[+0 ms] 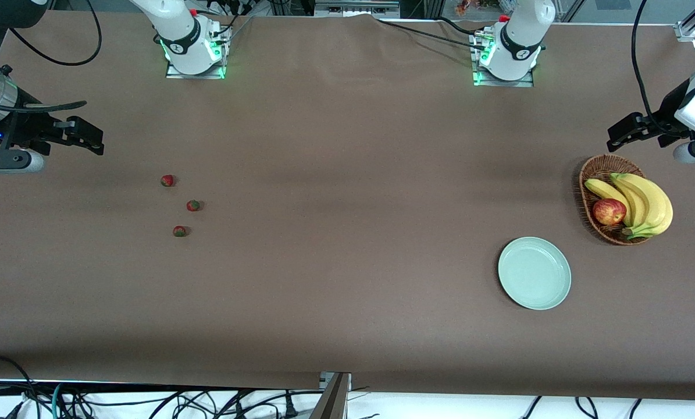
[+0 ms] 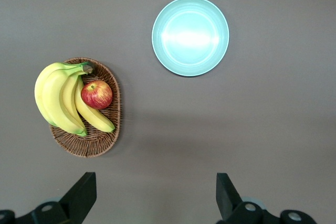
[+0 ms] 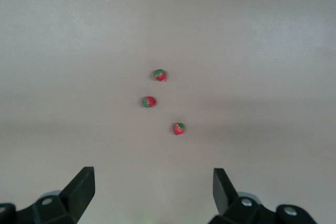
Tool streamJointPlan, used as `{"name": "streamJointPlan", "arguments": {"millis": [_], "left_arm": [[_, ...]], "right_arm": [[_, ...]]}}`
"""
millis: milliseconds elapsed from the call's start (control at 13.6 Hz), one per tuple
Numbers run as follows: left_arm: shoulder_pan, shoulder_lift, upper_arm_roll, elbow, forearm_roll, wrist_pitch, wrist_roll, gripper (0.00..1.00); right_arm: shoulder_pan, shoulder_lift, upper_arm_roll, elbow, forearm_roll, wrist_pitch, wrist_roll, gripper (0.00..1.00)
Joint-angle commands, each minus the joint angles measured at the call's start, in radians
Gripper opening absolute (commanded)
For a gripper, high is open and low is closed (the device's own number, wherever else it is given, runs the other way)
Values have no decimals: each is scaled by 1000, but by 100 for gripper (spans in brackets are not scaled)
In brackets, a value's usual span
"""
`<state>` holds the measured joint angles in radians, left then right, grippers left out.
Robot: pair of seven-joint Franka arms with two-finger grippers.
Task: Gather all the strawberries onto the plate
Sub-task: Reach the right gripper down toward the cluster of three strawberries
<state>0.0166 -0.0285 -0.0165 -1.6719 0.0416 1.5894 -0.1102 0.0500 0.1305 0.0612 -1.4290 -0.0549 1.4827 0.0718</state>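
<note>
Item count: three strawberries, one plate, one basket, one apple, one bunch of bananas.

The strawberries lie on the bare table toward my right arm's end: first strawberry [image 1: 167,180], second strawberry [image 1: 193,205], third strawberry [image 1: 179,231], each nearer the front camera than the one before, none touching another.

The plate [image 1: 534,272] sits toward my left arm's end and holds nothing. The basket [image 1: 592,174], just beside it and farther from the camera, holds the apple [image 1: 609,211] and the bananas [image 1: 644,202].

My right gripper [image 3: 152,190] hovers near the strawberries, jaws fully spread, holding nothing. My left gripper [image 2: 156,195] hovers beside the basket, jaws fully spread, holding nothing.
</note>
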Motion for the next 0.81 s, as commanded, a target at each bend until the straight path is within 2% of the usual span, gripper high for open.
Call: {"name": "streamJointPlan", "arguments": {"millis": [0, 734], "left_arm": [[0, 9, 1, 24, 20, -11, 3, 100], [2, 6, 3, 26, 20, -14, 6, 100]], "right_arm": [[-18, -9, 3, -13, 12, 39, -3, 100], [-15, 29, 2, -13, 12, 57, 11, 100]]}}
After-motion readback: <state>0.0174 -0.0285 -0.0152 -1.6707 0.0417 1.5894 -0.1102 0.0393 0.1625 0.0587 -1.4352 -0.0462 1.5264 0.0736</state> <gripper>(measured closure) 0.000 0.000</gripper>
